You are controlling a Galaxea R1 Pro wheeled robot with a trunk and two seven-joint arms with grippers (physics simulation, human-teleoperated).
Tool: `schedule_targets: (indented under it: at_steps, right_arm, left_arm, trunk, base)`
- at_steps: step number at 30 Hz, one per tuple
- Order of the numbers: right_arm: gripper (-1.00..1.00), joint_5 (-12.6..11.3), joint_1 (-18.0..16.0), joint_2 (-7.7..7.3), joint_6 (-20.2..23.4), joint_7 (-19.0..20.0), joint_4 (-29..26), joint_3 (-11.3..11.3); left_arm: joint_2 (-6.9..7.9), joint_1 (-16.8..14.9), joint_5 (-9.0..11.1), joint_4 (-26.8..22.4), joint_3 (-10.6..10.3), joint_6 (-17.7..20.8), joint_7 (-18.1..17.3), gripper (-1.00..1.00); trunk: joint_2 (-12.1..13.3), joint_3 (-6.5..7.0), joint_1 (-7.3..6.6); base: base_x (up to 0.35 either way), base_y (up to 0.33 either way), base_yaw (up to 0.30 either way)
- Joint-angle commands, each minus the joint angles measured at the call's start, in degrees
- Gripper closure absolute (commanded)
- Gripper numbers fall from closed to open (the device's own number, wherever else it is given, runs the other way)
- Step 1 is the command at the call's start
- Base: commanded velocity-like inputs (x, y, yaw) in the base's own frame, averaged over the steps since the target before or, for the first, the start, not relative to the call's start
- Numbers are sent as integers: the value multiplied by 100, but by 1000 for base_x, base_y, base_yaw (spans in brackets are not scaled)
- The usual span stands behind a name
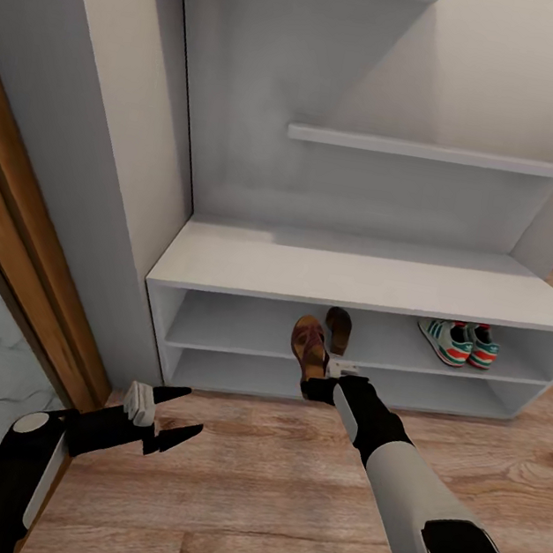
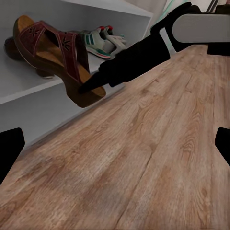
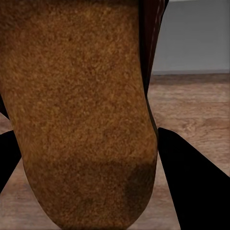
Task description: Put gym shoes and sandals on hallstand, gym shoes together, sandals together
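Brown sandal [image 1: 309, 342] clamped in my right pincer [image 1: 324, 382]: I'd slide it fully onto the shelf [image 1: 240, 335] beside its mate [image 1: 338, 327] before releasing, left pincer [image 1: 172, 414] wide.

No writing, label, brand or number can be read anywhere here. The gym shoes [image 1: 458, 343] on the rack [image 1: 356, 280] carry only green stripes and red-orange marks, no legible lettering. The sandal [image 2: 57, 55] shows a cut-out pattern on its strap, but no words.
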Motion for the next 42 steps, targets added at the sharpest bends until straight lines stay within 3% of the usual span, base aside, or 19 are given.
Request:
schedule_targets:
  at_steps: [1, 7, 13, 17, 42]
  right_arm:
    - [100, -55, -3, -4, 25, -18, -7, 26]
    - [100, -55, 1, -4, -42, -20, 10, 20]
    - [100, -36, 4, -4, -730, -21, 437, 23]
    - [100, -30, 5, -4, -898, -24, 600, 26]
    - [100, -11, 5, -4, -905, -31, 644, 42]
  left_arm:
    - [-3, -4, -26, -7, -26, 61, -25, -100]
    - [-4, -4, -26, -7, -79, 60, -8, -100]
    - [-5, -4, -26, -7, -84, 58, -6, -100]
    - [-5, -4, -26, -7, -85, 60, -6, -100]
    - [-5, -4, -26, -7, -82, 61, -8, -100]
  trunk:
    - [-2, -5, -1]
    - [-2, -5, -1]
    - [-2, -5, -1]
    - [-2, -5, -1]
    - [-2, -5, -1]
  base:
    - [37, 0, 0]
    - [47, 0, 0]
    - [9, 0, 0]
    - [1, 0, 0]
    - [92, 0, 0]
